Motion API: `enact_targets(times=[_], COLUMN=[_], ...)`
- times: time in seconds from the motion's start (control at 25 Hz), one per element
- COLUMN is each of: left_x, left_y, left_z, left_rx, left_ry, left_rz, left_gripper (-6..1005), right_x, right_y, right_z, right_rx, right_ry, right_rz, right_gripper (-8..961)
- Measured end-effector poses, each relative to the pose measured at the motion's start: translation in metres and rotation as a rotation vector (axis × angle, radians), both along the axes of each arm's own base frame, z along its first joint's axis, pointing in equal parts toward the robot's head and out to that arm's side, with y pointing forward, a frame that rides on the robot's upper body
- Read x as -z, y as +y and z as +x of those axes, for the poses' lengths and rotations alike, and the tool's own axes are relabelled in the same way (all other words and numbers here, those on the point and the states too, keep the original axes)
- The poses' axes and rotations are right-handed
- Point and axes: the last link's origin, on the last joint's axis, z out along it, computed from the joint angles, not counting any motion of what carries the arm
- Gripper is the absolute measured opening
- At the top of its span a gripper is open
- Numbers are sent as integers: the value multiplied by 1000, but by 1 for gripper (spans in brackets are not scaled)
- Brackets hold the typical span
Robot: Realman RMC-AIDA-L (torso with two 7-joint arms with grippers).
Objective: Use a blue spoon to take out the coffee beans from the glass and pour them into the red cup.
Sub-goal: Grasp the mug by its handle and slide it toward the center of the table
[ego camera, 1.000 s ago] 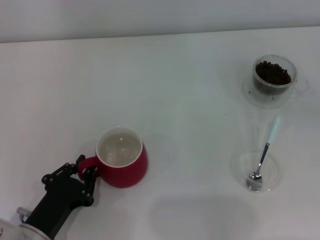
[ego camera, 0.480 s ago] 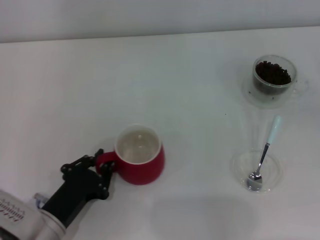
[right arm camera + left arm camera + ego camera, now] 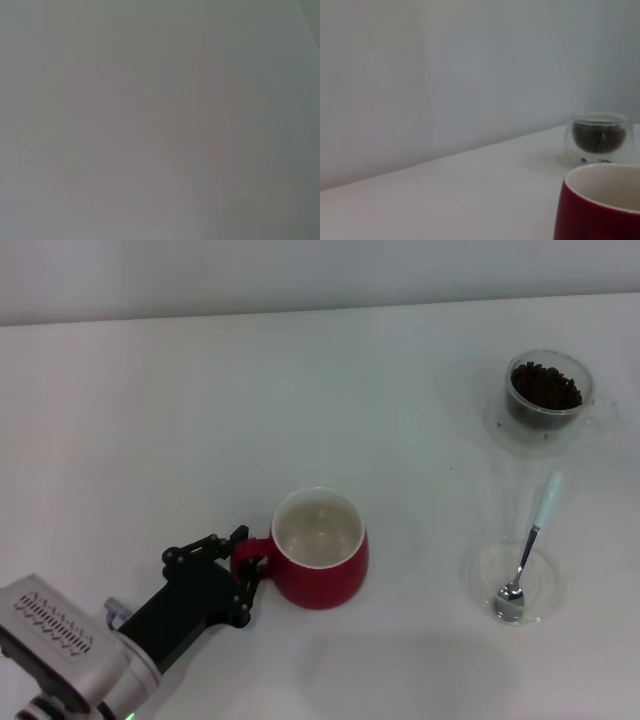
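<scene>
The left pincer (image 3: 243, 576) clamps the loop handle of the red cup (image 3: 321, 549), a rounded mug (white inside, nothing in it) standing upright on the white desk (image 3: 300, 390). Far right, the glass (image 3: 546, 392) holds dark coffee beans (image 3: 545, 385). Nearer, the blue spoon (image 3: 528, 548) rests in a clear dish (image 3: 513, 583).

glossy red cup (image 3: 322, 565) of ceramic, clear glass (image 3: 547, 392), shiny metal blue spoon (image 3: 528, 545), matt white table (image 3: 250, 410)

red cup (image 3: 322, 550) upright, glass (image 3: 546, 392) of coffee beans (image 3: 545, 386)
</scene>
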Motion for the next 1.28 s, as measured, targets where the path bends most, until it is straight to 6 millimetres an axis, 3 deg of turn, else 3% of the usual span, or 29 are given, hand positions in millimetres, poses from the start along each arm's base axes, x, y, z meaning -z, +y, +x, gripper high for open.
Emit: enact_targets(times=[0.88,1.28], left_x=[10,10], left_y=[27,26], left_z=[27,28], left_rx=[73,106], left_ry=[24,33], left_rz=[-57,-63], left_gripper=[230,233], right_x=[-1,-5], right_y=[1,1], right_z=[-1,-1], right_rx=[-6,-3], right_ry=[-4,-17], right_rz=[5,9], right_gripper=[858,858])
